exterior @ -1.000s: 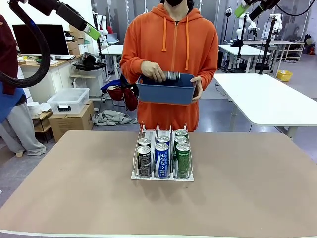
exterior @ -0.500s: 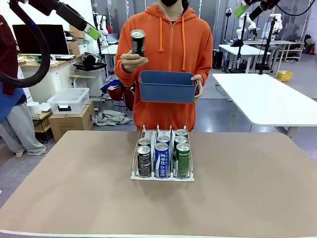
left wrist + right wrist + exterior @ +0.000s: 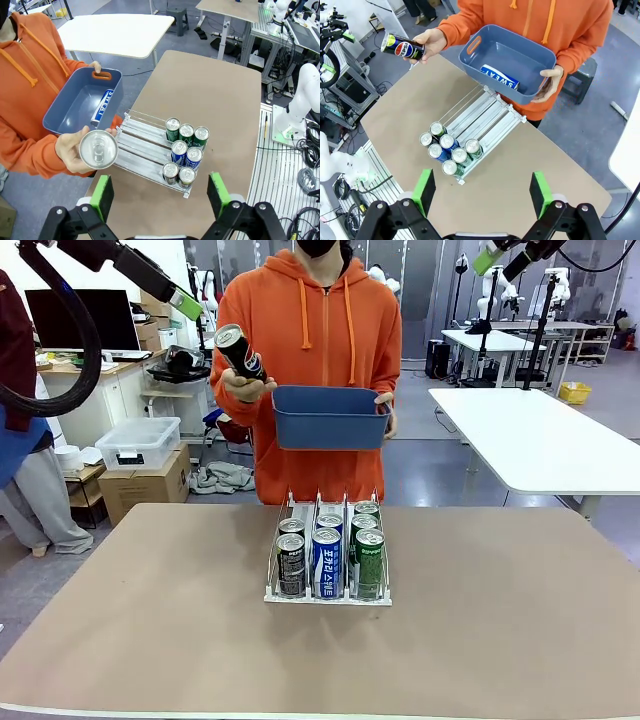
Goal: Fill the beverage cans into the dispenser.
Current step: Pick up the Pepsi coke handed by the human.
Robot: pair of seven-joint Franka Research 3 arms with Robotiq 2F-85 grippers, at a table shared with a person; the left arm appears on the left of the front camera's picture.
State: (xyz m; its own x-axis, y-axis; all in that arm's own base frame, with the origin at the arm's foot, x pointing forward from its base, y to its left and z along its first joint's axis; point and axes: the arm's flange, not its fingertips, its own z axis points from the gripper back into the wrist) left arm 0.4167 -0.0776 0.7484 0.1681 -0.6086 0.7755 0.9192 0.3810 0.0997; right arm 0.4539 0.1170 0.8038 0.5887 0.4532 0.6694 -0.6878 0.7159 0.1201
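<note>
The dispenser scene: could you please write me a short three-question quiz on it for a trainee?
1. True or false: the dispenser holds seven cans in all.
2. Multiple choice: which lane holds three cans? A, the black ones; B, the blue-and-white ones; C, the green cans.
3. Open question: what lies inside the blue tub that the person holds?

Key:
1. True.
2. C.
3. One blue-and-white can, lying on its side.
</note>
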